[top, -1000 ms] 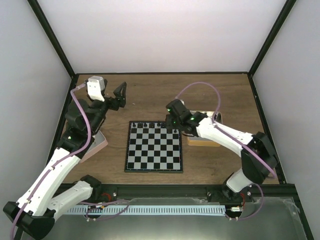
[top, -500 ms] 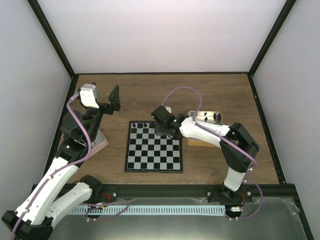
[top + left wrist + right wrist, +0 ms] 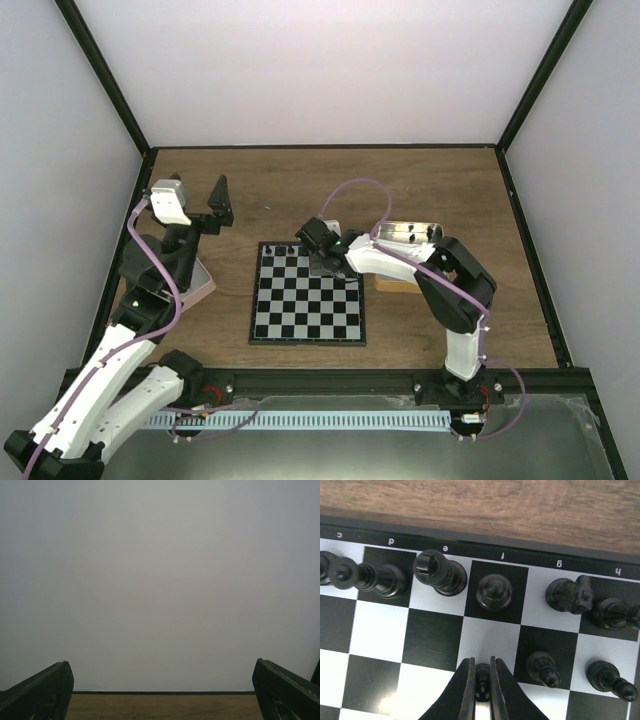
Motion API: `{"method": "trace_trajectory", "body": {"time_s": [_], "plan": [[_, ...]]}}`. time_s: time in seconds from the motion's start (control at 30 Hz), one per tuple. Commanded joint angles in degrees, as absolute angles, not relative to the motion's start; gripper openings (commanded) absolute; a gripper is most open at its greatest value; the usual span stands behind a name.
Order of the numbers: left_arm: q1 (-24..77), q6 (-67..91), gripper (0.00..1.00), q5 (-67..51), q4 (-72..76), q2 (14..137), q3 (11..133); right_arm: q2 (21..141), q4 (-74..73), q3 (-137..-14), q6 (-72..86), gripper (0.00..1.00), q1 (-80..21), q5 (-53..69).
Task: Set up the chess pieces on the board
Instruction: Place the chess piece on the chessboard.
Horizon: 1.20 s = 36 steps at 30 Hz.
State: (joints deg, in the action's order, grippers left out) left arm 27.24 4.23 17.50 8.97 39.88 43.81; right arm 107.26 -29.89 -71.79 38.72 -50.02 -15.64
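Right wrist view gives you the clearest read. The right gripper [image 3: 481, 662] has its fingers pressed onto a small black pawn [image 3: 482, 681]. It pinches the pawn by the head above the board [image 3: 377, 630], over the f file, at the near end of the pale square in the second row from the lettered rim. You cannot tell from this angle whether the pawn's base touches the board.

Along the row against that rim stand a tall piece [image 3: 440, 573] on e, a bishop [image 3: 494, 591] on f, a knight [image 3: 567, 595] on g and a rook [image 3: 611, 614] on h. More dark pieces crowd the d square and the squares left of it, too overlapped to name. Two more pawns [image 3: 543, 668] stand in the second row on g and h, just beside the held one.

From the top view, your right arm reaches over the board's far edge. A tan-sided tin [image 3: 408, 236] sits just off the board's far right corner, and a pink tray [image 3: 199, 281] lies off its left side, under the left arm.

Your left gripper [image 3: 161, 662] is raised beyond the board's far left corner. Its fingers are spread wide with nothing between them, facing the back wall [image 3: 160, 580].
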Motion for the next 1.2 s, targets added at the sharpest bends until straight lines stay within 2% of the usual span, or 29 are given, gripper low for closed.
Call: {"method": "trace_trajectory", "body": {"time_s": [0.0,0.3,0.47,0.73,0.93,1.17], "plan": [[26.98,4.22,1.0,18.61,10.9,39.57,43.08,108.74,-29.92,-73.82,40.27,0.02,-50.38,-17.54],[26.97,4.04,1.0,18.69,10.91,39.66,42.76,110.61,-28.64,-73.52,40.36,0.04,-50.36,-19.59],[26.98,3.83,1.0,18.71,10.89,39.71,42.71,110.52,-28.45,-73.78,39.96,0.09,-50.34,-18.83],[26.94,3.45,1.0,18.59,10.8,40.06,42.65,103.89,-29.42,-75.69,40.23,0.29,-50.23,-18.79],[26.97,2.99,1.0,18.71,10.7,39.88,42.58,95.1,-32.43,-73.4,44.27,0.31,-48.54,-24.29],[26.97,3.01,1.0,18.24,10.6,39.6,42.6,84.57,-33.87,-63.22,47.76,0.32,-36.76,-28.75]]}}
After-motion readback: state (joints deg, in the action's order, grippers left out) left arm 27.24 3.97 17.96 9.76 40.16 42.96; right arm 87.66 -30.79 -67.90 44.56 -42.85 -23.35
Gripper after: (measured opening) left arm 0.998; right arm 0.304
